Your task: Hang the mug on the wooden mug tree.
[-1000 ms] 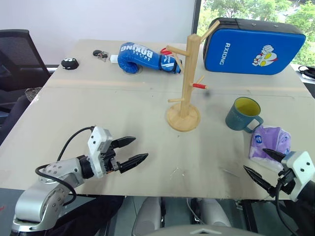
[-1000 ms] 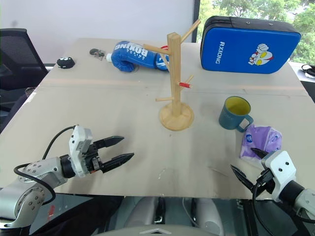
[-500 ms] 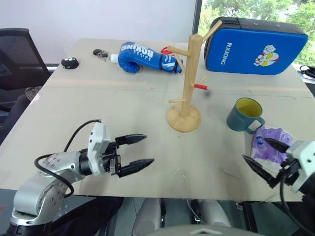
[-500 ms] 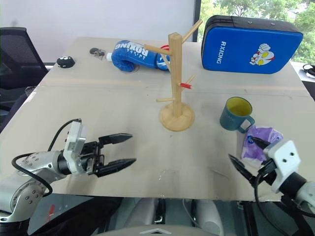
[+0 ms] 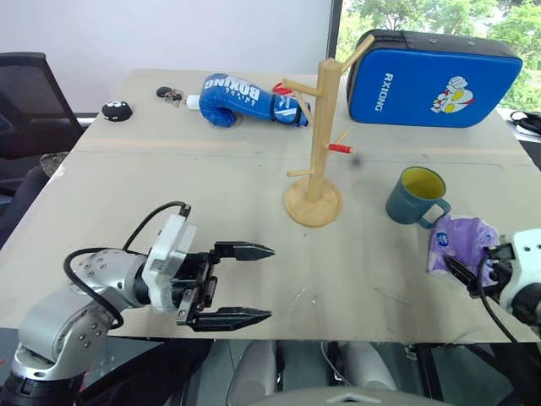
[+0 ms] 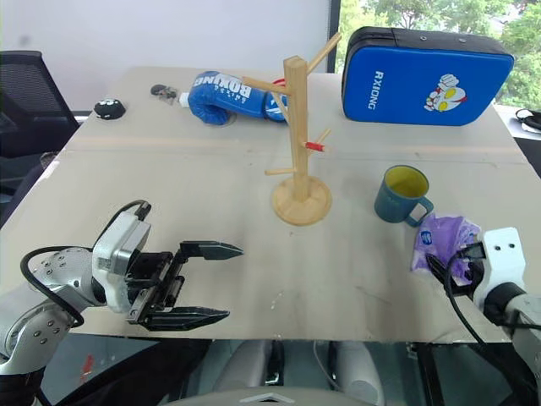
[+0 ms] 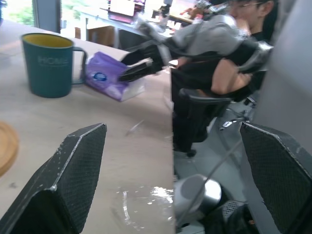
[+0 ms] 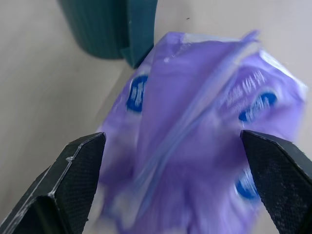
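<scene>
On the table (image 5: 211, 194), the mug (image 5: 416, 197) stands upright, empty.

**An office room turned robot test space**

A wide beige table (image 5: 169, 186) stands by a plain white wall (image 5: 169, 34), with a black office chair (image 5: 30, 101) at its left and a window (image 5: 439, 17) onto green trees at the far right. More desks (image 7: 122, 14) stand beyond.

Wooden mug tree (image 5: 314, 152); matte mug (image 5: 414, 196).

mug (image 8: 109, 27) cut by frame top | purple pack (image 8: 195, 141) blurred | person (image 7: 243, 44) partly cut
</scene>
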You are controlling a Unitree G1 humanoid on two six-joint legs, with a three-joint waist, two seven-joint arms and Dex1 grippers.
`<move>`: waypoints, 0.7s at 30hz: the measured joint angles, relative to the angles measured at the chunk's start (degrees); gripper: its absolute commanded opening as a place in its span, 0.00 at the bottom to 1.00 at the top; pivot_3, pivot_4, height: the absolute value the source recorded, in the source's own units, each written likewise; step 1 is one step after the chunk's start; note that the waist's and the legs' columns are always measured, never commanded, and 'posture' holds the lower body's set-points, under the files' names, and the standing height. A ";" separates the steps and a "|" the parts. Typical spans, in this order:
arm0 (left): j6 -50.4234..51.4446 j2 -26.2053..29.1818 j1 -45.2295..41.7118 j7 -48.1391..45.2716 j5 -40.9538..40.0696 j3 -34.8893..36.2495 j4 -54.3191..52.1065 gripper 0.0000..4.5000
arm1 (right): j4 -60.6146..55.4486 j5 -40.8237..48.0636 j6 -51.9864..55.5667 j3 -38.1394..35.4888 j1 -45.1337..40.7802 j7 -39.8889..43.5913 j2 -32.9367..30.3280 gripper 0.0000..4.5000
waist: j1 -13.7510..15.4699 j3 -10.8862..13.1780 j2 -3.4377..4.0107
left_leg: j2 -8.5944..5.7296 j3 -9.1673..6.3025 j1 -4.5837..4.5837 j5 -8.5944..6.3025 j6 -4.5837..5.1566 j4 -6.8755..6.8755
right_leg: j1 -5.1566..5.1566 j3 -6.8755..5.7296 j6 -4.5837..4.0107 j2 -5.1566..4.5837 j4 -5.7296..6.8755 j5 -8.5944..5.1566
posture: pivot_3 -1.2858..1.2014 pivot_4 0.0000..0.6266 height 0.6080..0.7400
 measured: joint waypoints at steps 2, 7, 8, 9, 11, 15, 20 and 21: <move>0.06 0.01 0.08 0.09 -0.08 0.02 -0.26 1.00 | 1.89 -0.99 1.30 2.03 -1.89 -0.76 -0.11 0.88 | 0.08 0.00 0.00 | -0.01 -0.01 -0.03 0.00 0.00 0.00 | 0.00 -0.02 0.00 0.01 -0.02 0.00 | 0.52 0.24 1.00; -0.10 -0.54 0.93 1.83 -0.01 -0.04 -0.96 1.00 | 3.64 -2.61 2.82 4.27 -3.41 -1.38 -1.43 0.43 | 0.01 -0.26 -0.43 | 0.01 -0.04 0.04 0.00 0.01 0.02 | 0.07 -0.02 0.20 0.02 -0.02 -0.11 | 0.52 0.24 1.00; -0.16 -0.74 1.18 2.25 0.02 -0.04 -0.99 1.00 | 3.64 -2.70 2.98 4.36 -3.38 -1.26 -1.88 0.32 | 0.04 -0.32 -0.51 | 0.01 -0.05 0.04 0.00 0.01 0.03 | 0.08 -0.02 0.21 0.02 -0.02 -0.11 | 0.52 0.24 1.00; -0.26 -0.90 1.54 2.60 0.05 -0.04 -1.12 1.00 | 3.71 -2.94 3.04 4.29 -3.28 -1.11 -2.14 0.23 | 0.06 -0.37 -0.59 | 0.01 -0.05 0.04 0.00 0.01 0.05 | 0.09 -0.02 0.21 0.02 -0.02 -0.12 | 0.52 0.24 1.00; -0.34 -1.16 1.92 3.18 0.10 -0.10 -1.63 1.00 | 3.68 -3.09 2.88 3.88 -2.87 -0.76 -2.21 0.02 | 0.11 -0.44 -0.71 | 0.02 -0.06 0.04 0.00 0.01 0.08 | 0.10 -0.01 0.24 0.01 -0.02 -0.12 | 0.52 0.24 1.00; -0.40 -1.76 1.72 4.95 0.07 -0.16 -2.84 1.00 | 3.11 -3.25 2.01 1.49 -1.04 0.34 -2.60 0.01 | 0.18 -0.41 -0.65 | -0.01 -0.06 0.03 0.00 0.01 0.10 | 0.10 0.04 0.24 -0.01 -0.02 -0.12 | 0.52 0.24 1.00; -0.21 -2.37 0.92 6.57 -0.96 -0.23 -3.29 1.00 | 10.42 -5.61 0.27 -3.06 -5.79 2.26 -9.75 0.01 | -0.45 -0.18 -0.27 | -0.02 0.12 0.08 0.00 0.02 0.10 | 0.05 0.32 0.25 0.12 0.00 -0.11 | 0.52 0.24 1.00; -0.14 -2.40 0.80 6.73 -1.26 -0.27 -3.39 1.00 | 13.94 -6.58 -1.16 -2.66 -8.76 2.67 -11.23 0.01 | -0.80 -0.17 -0.26 | -0.01 0.12 0.12 0.00 0.02 0.10 | 0.06 0.39 0.25 0.19 0.02 -0.11 | 0.52 0.24 1.00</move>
